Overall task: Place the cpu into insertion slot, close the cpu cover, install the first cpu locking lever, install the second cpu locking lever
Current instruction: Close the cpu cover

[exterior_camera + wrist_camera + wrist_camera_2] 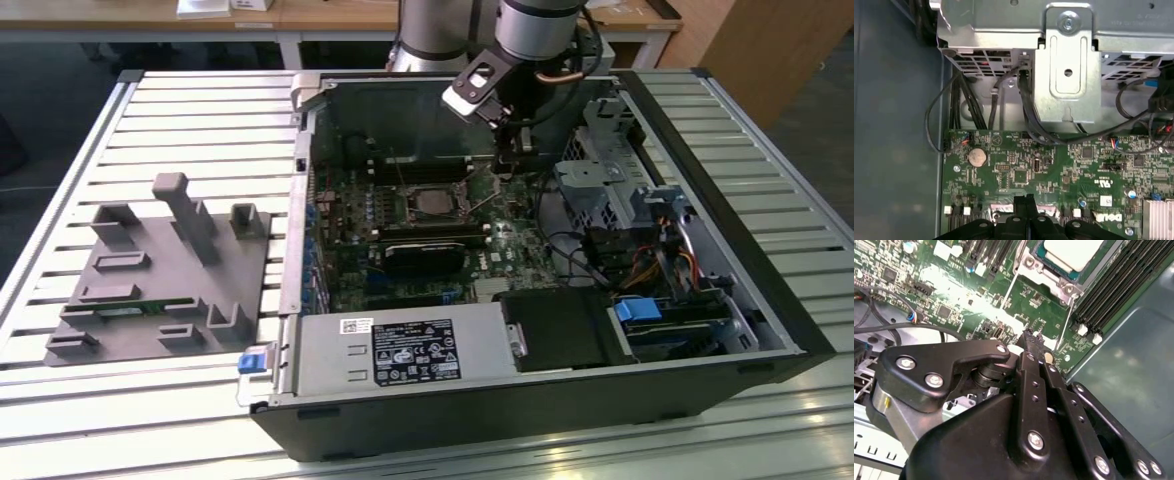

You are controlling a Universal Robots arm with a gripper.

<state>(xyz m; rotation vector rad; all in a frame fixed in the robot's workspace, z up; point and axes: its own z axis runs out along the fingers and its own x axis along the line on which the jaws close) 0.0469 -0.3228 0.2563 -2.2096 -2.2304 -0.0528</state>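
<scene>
The cpu [1074, 251] shows its silver-grey top inside the insertion slot [430, 200] on the green board. The silvery cpu cover [1053, 276] lies around it as a frame. Two thin wire locking levers [1011, 289] [1067, 320] run out from the socket's corners toward my fingertips. My gripper [1032, 338] hovers low over the board just beside the socket, on the exterior view's right of it [507, 178]. Its black fingers [1026, 202] are pressed together with nothing between them. One lever's end lies close beside the fingertips; I cannot tell whether they touch.
The open computer case [747, 300] walls me in. A metal drive cage [1068, 75] with black cables [1029, 122] stands close by. Long black memory slots [1119, 290] flank the socket. A grey fixture plate [147, 265] lies on the exterior view's left.
</scene>
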